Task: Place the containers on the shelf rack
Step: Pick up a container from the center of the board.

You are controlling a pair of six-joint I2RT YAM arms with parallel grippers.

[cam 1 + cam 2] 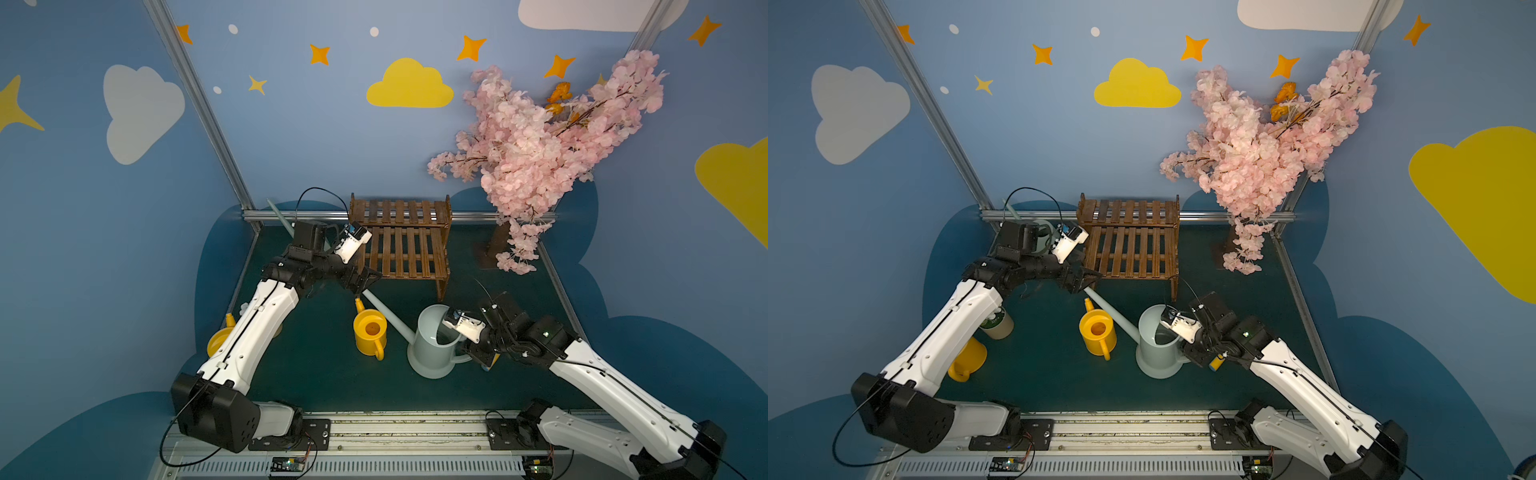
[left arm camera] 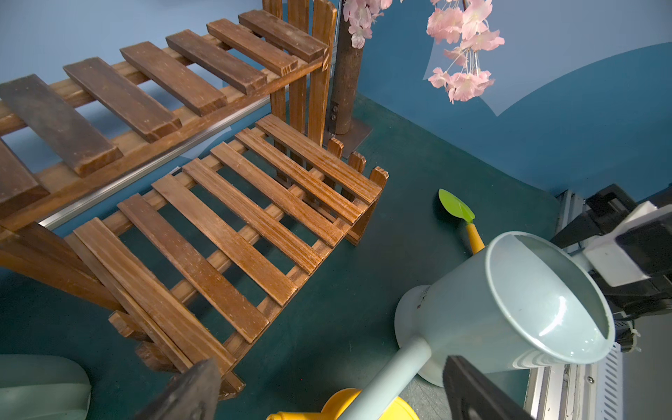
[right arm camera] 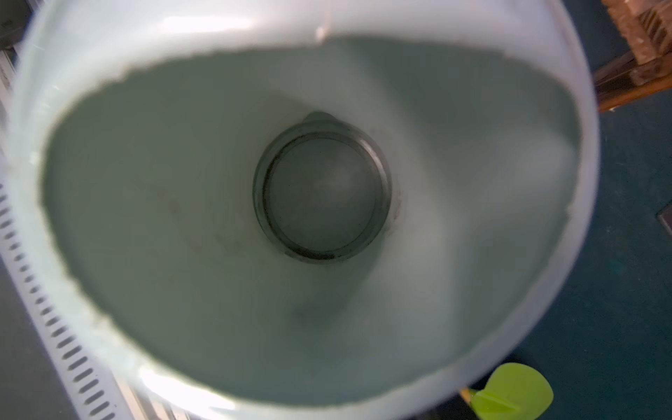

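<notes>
The dark-brown shelf rack (image 1: pixel 401 243) (image 1: pixel 1129 245) (image 2: pixel 232 232) stands at the back with nothing on either tier. A tall pale green can (image 1: pixel 434 347) (image 1: pixel 1156 345) (image 2: pixel 509 302) stands upright in front of it, its long spout (image 1: pixel 384 309) running back-left. My right gripper (image 1: pixel 478 353) (image 1: pixel 1200 353) is at this can's handle side; its jaws are hidden, and the right wrist view looks down into the can (image 3: pixel 218 218). A small yellow can (image 1: pixel 370 332) (image 1: pixel 1098 332) sits beside the spout. My left gripper (image 1: pixel 368 279) (image 2: pixel 331 396) hangs open above the spout tip. Two more cans, one yellow (image 1: pixel 967 359) and one tall (image 1: pixel 1040 237), are partly hidden by the left arm.
A pink blossom tree (image 1: pixel 540 141) on a brown base (image 1: pixel 492 249) fills the back right corner. A pot of white flowers (image 1: pixel 996 326) sits under the left arm. A green-and-yellow toy shovel (image 2: pixel 456 207) (image 3: pixel 512 391) lies by the tall can. Metal rails edge the floor.
</notes>
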